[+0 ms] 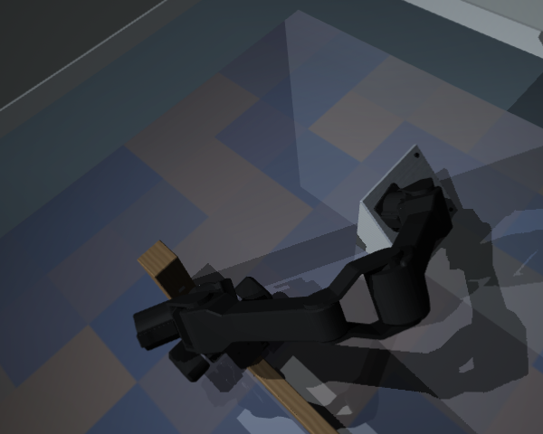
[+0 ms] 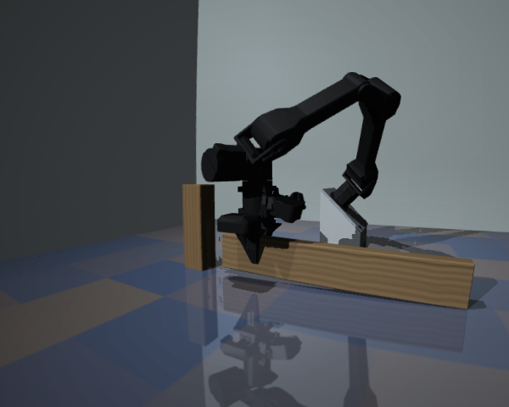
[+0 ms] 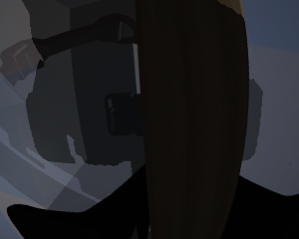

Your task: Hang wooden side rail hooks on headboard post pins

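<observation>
Wooden side rail, clamped near its post end by the gripper, its fingers closed across the rail's thickness. The rail's long axis points toward the headboard post, which stands upright just beyond the near end, a narrow gap between. The coming move presumably runs along that axis, hooks toward the slot; whether they already sit above the pins cannot be told.

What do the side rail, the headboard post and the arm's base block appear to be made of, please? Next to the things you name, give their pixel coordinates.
Side rail (image 1: 296, 397) (image 2: 355, 271) (image 3: 194, 119) and headboard post (image 1: 159, 256) (image 2: 192, 227): wood, showing grain lines. Base block (image 1: 371, 229) (image 2: 333, 220): pale grey, perhaps metal or painted; the look leaves it open.
</observation>
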Robot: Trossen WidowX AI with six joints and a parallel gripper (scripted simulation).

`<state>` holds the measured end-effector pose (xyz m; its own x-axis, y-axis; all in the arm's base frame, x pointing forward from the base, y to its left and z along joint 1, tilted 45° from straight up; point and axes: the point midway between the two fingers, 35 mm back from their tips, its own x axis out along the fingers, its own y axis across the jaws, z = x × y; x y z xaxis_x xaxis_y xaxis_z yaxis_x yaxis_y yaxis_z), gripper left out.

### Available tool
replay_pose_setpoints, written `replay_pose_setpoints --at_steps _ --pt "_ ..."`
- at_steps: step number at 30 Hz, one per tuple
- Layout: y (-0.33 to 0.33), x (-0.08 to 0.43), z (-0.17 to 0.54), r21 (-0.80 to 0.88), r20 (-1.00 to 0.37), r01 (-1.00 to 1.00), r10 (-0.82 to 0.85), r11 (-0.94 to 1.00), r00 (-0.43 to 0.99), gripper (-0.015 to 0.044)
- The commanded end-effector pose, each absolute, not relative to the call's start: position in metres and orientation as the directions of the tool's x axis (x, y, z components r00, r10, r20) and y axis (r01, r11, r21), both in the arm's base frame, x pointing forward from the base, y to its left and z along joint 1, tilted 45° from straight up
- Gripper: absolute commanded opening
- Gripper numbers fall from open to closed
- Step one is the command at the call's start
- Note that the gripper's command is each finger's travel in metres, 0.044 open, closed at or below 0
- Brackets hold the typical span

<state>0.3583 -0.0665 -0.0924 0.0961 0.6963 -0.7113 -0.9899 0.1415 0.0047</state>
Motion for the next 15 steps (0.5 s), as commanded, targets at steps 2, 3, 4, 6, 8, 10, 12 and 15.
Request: replay_pose_setpoints --at_steps 2,3,4,6,8,10,12,15 --pt "-0.0734 0.3599 -0.0875 -0.011 -0.714 -0.988 0.691 0.151 0.113 0.0" --pt "-0.0735 0.3599 -0.0874 -0.011 -0.714 -0.988 0.691 0.151 0.113 0.0" --pt "-0.0737 0.3598 -0.0873 -0.011 -0.714 -0.988 0.691 0.151 0.113 0.0" --pt "-0.0739 0.3598 -0.0871 -0.011 -0.714 -0.988 0.691 0.151 0.113 0.0" --pt "-0.0741 0.3598 -0.0868 -0.011 -0.714 -0.988 0.691 0.151 0.113 0.0" --pt "-0.0744 0.3597 -0.0866 -0.011 -0.714 -0.988 0.691 0.151 0.113 0.0" --pt "-0.0746 0.3597 -0.0864 -0.011 -0.714 -0.988 0.691 0.151 0.113 0.0" --pt "-0.0749 0.3596 -0.086 -0.011 -0.714 -0.988 0.691 0.151 0.113 0.0"
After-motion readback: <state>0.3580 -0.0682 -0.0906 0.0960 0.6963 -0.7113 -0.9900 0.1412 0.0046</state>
